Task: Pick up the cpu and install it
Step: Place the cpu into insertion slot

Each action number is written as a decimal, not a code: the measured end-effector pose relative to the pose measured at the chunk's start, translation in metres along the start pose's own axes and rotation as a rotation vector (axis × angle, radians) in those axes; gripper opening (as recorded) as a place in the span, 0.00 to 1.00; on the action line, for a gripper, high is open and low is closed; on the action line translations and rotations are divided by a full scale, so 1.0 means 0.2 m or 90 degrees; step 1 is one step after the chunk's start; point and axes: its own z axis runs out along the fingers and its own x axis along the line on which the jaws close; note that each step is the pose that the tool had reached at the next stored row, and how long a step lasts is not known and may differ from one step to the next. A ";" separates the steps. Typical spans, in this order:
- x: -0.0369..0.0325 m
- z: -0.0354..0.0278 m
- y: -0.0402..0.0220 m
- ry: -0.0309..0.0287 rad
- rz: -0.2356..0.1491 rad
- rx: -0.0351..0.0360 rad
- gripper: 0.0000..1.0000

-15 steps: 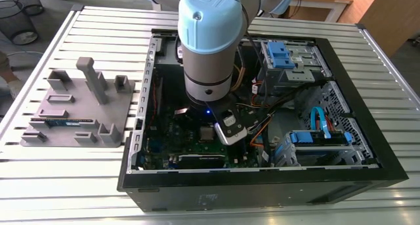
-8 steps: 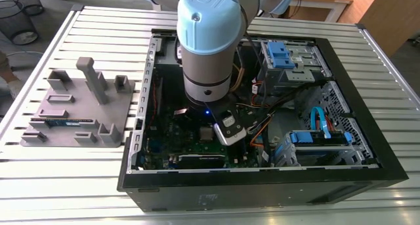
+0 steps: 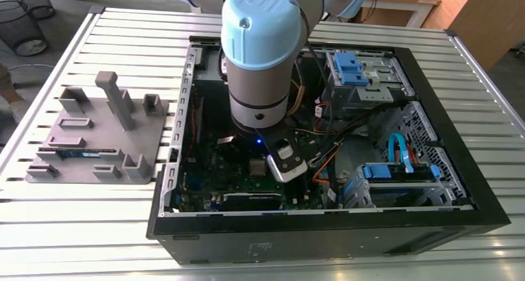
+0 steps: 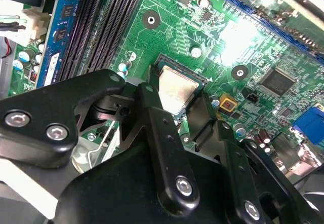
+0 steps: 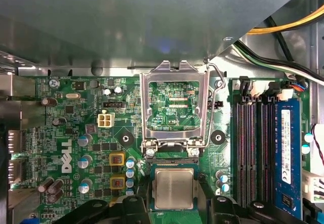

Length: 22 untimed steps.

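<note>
Lying flat: thin square silvery cpu (image 5: 173, 187)

The cpu (image 5: 174, 187) lies flat and square in its socket on the green motherboard (image 5: 66, 133), silvery top facing up. The hinged metal socket frame (image 5: 174, 107) stands swung open just beyond it, with the wire lever (image 5: 216, 79) raised along one side. Black parts of the gripper (image 5: 174, 213) flank the cpu closely on both sides. Beside the socket run the empty memory slots (image 5: 252, 148), and past them a blue memory stick (image 5: 286, 153) is seated. Yellow cables (image 5: 298, 24) cross the corner by the grey case wall (image 5: 152, 21).
</note>
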 end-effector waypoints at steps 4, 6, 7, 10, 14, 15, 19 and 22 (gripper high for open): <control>0.000 0.001 0.000 -0.0001 0.000 -0.0003 0.46; 0.000 0.001 0.000 -0.0002 0.000 -0.0004 0.46; 0.000 0.002 0.000 -0.0004 0.000 -0.0004 0.47; 0.000 0.002 0.001 -0.0002 0.000 -0.0005 0.53; 0.002 0.001 0.000 -0.0002 0.000 -0.0003 0.53; 0.004 0.001 0.000 -0.0001 0.000 -0.0002 0.53; 0.009 0.001 0.000 -0.0003 0.000 -0.0017 0.53; 0.014 0.000 0.000 -0.0004 0.000 -0.0027 0.53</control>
